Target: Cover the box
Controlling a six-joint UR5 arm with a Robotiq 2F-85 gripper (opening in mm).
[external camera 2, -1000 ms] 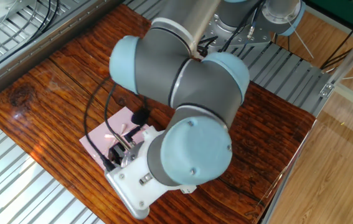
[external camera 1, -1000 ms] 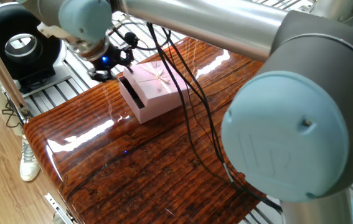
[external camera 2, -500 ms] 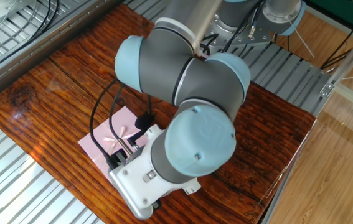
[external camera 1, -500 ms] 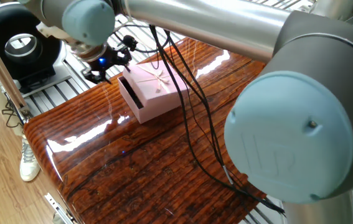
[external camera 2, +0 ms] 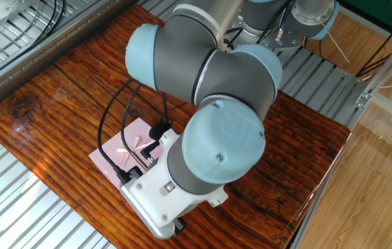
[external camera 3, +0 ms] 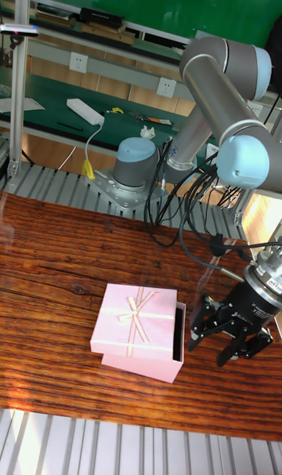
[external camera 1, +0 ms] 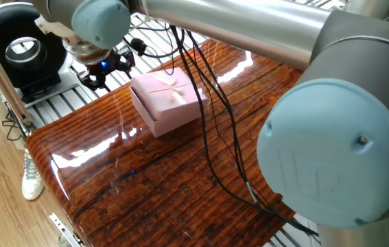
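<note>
The pale pink box [external camera 1: 161, 126] stands on the wooden table, almost wholly under its pink lid [external camera 1: 169, 90] with the ribbon bow. The lid [external camera 3: 135, 317] sits slightly offset, so a dark strip of the box's inside [external camera 3: 180, 330] shows on the side facing my gripper. My gripper [external camera 3: 225, 332] hovers just beside that side, open and empty, clear of the lid. In one fixed view the gripper [external camera 1: 105, 74] is up and to the left of the box. In the other fixed view the arm hides the gripper and only part of the lid [external camera 2: 121, 148] shows.
Black cables [external camera 1: 204, 110] hang from the arm across the lid. A black round device [external camera 1: 21, 49] stands off the table at the left on the slatted metal frame [external camera 1: 64, 103]. The arm's base [external camera 3: 133, 171] is behind the table [external camera 1: 167, 185].
My gripper has drawn away from the lid, moving slightly left in one fixed view. The lid stays resting on the box.
</note>
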